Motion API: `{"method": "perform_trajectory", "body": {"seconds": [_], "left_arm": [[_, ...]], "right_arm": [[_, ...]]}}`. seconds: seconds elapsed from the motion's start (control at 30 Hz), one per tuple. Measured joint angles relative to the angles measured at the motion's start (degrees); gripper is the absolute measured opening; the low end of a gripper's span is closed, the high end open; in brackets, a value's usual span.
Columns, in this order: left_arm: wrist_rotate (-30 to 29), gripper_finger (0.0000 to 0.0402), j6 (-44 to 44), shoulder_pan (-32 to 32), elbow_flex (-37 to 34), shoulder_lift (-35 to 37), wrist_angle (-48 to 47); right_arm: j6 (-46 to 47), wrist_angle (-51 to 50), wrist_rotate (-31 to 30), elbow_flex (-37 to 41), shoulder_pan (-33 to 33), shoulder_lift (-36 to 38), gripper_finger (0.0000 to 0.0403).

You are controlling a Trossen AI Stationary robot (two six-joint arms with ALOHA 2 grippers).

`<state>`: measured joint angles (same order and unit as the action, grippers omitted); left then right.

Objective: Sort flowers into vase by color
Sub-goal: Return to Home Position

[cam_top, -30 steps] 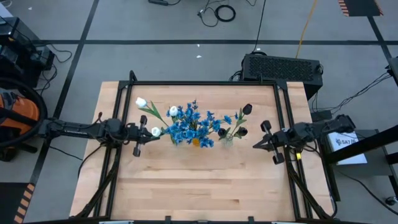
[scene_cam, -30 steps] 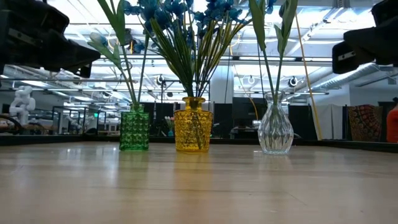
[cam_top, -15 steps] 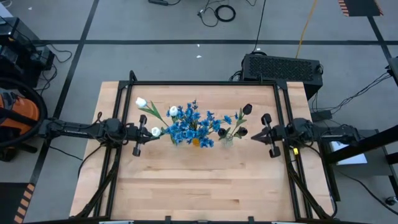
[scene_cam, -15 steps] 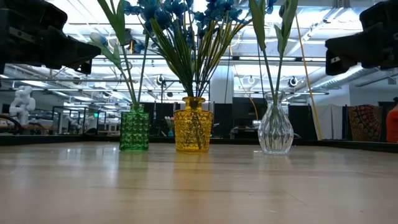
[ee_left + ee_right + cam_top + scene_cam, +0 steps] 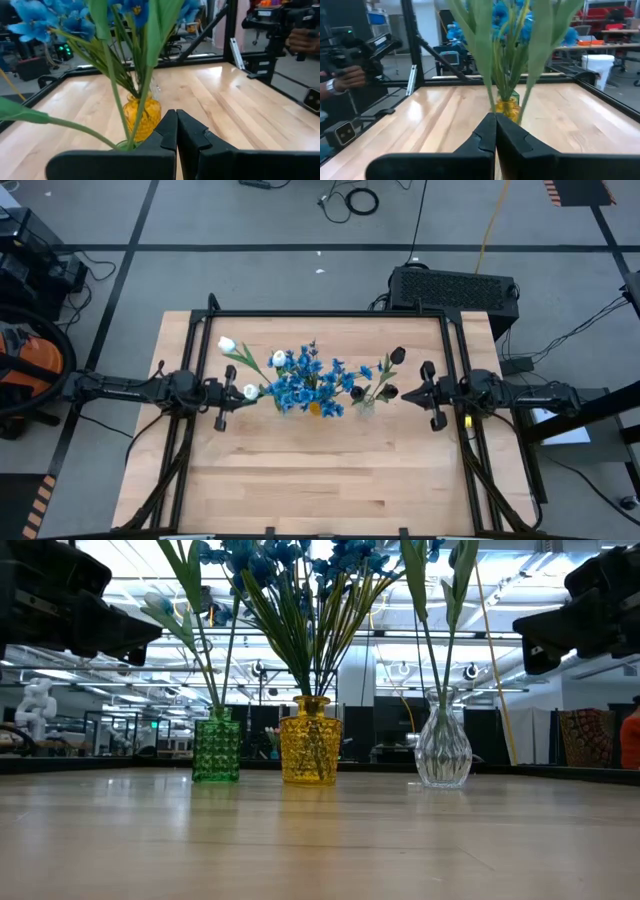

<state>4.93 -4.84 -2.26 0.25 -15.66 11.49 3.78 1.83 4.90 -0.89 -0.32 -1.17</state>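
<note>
Swinging out of its slanted pose, the right arm now lies straight and level over the pale wooden bench (image 5: 300, 480). Its right tool (image 5: 495, 131) is clenched on nothing, with the clear glass vase (image 5: 443, 750) of small dark buds (image 5: 397, 355) just ahead. The left tool (image 5: 176, 131), also clenched, stays put; before it stand the green glass vase (image 5: 216, 748) with white tulip buds (image 5: 227, 344) and the yellow glass vase (image 5: 310, 752) of blue flower clusters (image 5: 305, 385).

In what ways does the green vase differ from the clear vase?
The green vase is straight-sided and tinted; the clear vase is colourless, bulging below a narrow neck. The green vase holds white flowers, the clear vase dark buds. Both stand upright on the table, flanking the yellow vase.
</note>
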Motion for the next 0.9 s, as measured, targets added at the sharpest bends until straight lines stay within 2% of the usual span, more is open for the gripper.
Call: {"method": "perform_trajectory", "body": {"seconds": [0.4,0.67,0.9], "left_arm": [[-1.88,0.0002,-0.53,0.3,0.0,0.0,-0.46],[-1.16,0.0002,-0.87,2.36,0.0,0.03,-0.44],[-0.63,0.0002,-1.12,4.76,0.0,3.14,-3.87]], "right_arm": [[0.01,-0.44,-0.91,0.0,0.02,-0.02,0.0],[0.02,-0.43,-0.89,0.0,0.04,-0.02,0.0],[0.02,-0.42,-0.87,0.0,0.04,-0.02,0.0]]}}
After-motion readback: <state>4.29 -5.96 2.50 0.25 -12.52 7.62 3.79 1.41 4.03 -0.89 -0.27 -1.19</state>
